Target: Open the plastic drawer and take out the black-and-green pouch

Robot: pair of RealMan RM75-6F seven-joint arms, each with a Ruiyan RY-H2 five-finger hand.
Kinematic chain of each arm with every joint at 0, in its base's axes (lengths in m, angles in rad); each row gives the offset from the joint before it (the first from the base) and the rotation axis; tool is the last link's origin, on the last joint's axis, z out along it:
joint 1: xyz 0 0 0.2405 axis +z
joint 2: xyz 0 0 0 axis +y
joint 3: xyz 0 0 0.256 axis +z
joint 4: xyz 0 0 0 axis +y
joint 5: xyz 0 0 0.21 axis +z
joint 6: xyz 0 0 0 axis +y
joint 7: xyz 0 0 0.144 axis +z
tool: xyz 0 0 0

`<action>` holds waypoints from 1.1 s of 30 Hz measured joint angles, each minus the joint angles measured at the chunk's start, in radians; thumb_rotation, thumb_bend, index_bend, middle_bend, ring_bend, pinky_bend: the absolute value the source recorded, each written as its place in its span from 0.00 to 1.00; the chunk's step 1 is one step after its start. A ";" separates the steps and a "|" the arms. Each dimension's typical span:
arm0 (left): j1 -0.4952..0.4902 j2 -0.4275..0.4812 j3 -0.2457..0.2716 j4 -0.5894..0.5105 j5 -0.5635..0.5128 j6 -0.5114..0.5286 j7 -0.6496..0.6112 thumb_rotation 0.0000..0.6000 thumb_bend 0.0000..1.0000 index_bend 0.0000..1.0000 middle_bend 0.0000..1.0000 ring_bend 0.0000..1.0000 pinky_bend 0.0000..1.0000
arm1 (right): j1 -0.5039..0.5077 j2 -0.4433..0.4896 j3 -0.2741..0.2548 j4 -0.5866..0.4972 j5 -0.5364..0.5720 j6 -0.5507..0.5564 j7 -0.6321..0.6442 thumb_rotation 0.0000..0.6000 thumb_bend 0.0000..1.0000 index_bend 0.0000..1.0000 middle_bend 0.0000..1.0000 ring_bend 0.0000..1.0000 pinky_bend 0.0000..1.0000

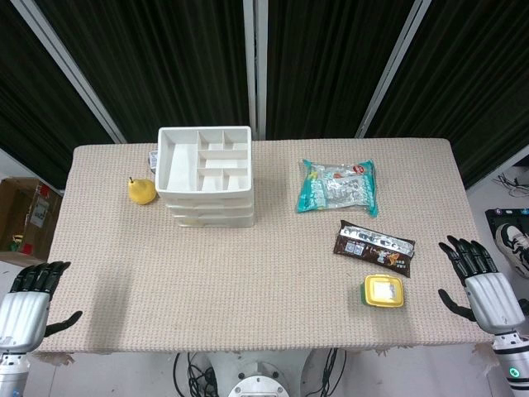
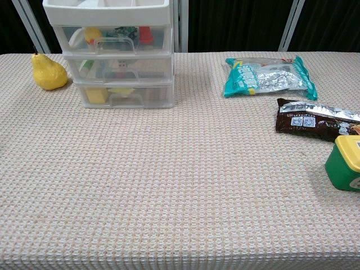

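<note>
Hands (image 1: pixel 31 299) (image 1: pixel 483 285) rest at the table's (image 1: pixel 248 289) near corners, fingers spread, holding nothing. Drawers (image 2: pixel 117 62) are all closed at far left; a dark green shape shows in the top one, possibly the pouch. Pear (image 2: pixel 48 72) lies beside.

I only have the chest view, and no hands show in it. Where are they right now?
Observer: Left hand hovers open off the table's near left corner.
Operator: And the right?
Observer: Right hand is open at the near right edge, beside the yellow-lidded green tub.
Operator: Anything behind the drawer unit?
Observer: A small dark item peeks out by the drawer unit's back left corner, behind the yellow pear; I cannot tell what it is.
</note>
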 measured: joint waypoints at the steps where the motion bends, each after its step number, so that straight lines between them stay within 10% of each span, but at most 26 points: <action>1: 0.000 -0.002 -0.003 0.000 -0.003 -0.003 0.000 0.92 0.04 0.16 0.18 0.16 0.18 | 0.001 -0.001 0.001 -0.004 0.003 -0.003 -0.002 1.00 0.24 0.00 0.00 0.00 0.00; 10: -0.025 -0.016 -0.032 0.004 -0.003 -0.036 -0.031 1.00 0.03 0.17 0.21 0.18 0.21 | 0.005 0.004 0.002 -0.020 0.000 -0.003 -0.022 1.00 0.24 0.00 0.00 0.00 0.00; 16: -0.086 -0.048 -0.080 -0.022 0.009 -0.074 -0.158 1.00 0.09 0.21 0.46 0.48 0.65 | 0.009 0.021 0.013 -0.048 -0.013 0.016 -0.044 1.00 0.24 0.00 0.00 0.00 0.00; 18: -0.125 -0.065 -0.101 -0.038 0.001 -0.120 -0.221 1.00 0.18 0.24 0.63 0.72 0.87 | 0.012 0.028 0.015 -0.061 -0.019 0.019 -0.055 1.00 0.24 0.00 0.00 0.00 0.00; 21: -0.189 -0.097 -0.130 -0.057 -0.025 -0.218 -0.305 1.00 0.28 0.24 0.73 0.85 0.97 | 0.016 0.043 0.019 -0.084 -0.026 0.024 -0.069 1.00 0.24 0.00 0.00 0.00 0.00; 33: -0.400 -0.381 -0.267 -0.031 -0.226 -0.474 -0.572 1.00 0.49 0.21 0.94 1.00 1.00 | 0.022 0.060 0.022 -0.124 -0.025 0.015 -0.107 1.00 0.24 0.00 0.00 0.00 0.00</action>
